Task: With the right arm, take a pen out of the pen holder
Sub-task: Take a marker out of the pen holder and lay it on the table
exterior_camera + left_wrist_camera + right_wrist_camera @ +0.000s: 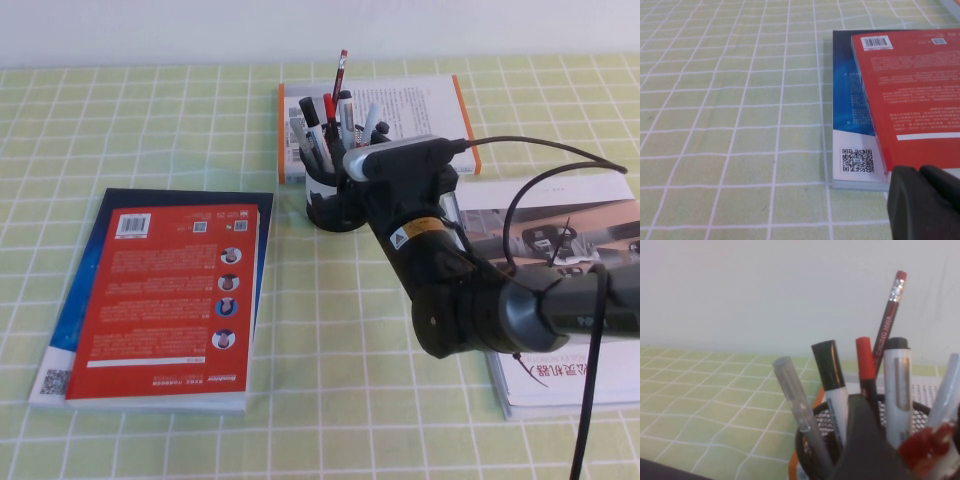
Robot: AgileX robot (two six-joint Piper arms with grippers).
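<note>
Pens [330,120] stand bunched in the black mesh pen holder [335,212], which sits on the green checked cloth [330,340], just in front of an orange-edged book [420,105] and beside the closed magazine [570,225]. Your right gripper [348,188] is at the holder's rim with its jaws apart. One dark finger [860,435] sits among the pens, close to the red pen [865,360] and a black-capped marker [829,365]. It seems to clamp nothing, though that close view is blurry. A red pencil [890,315] leans tallest. Your left gripper [925,205] hovers by the near corner of the red book [910,90], which is stacked on a blue book [850,100]. You cannot tell whether this gripper is parted or closed.
</note>
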